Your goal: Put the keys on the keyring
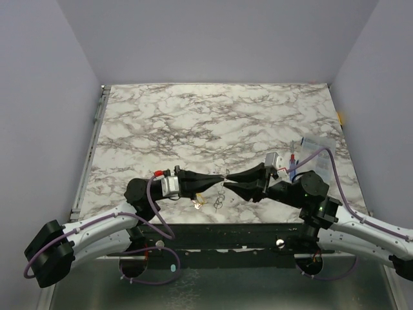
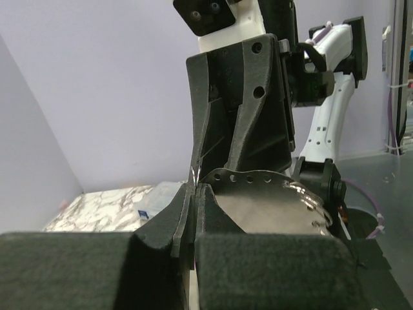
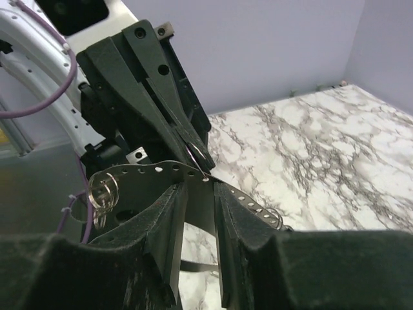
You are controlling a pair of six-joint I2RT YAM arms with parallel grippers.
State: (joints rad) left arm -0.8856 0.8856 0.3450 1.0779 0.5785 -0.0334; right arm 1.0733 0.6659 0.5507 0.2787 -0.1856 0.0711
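Obs.: left gripper [image 1: 221, 175] is pressed shut on the keyring [image 3: 197, 157], a hair-thin silvery wire loop standing out of its tip. Right gripper [image 1: 228, 181] faces the left gripper tip to tip, jaws spread, nothing seen between them. Keys [image 1: 197, 204] lie on the marble-patterned tabletop [image 1: 193, 123] below the left gripper's tip, toward the arm bases. I see one small brass-gold glint and, near it, a silvery cluster [image 1: 219, 196] too fine to resolve. No key on the loop that I can see. Risks, my judgement: the wire looks smooth and springy, and the matte black finger pads are broad and blunt. A nudge from the right gripper could twist the ring or pop it out of the pinch. Flat keys lying flush on a slick top may skid rather than lift. A grey perforated disc [image 3: 142, 194] close by the left gripper's tip crowds the approach.
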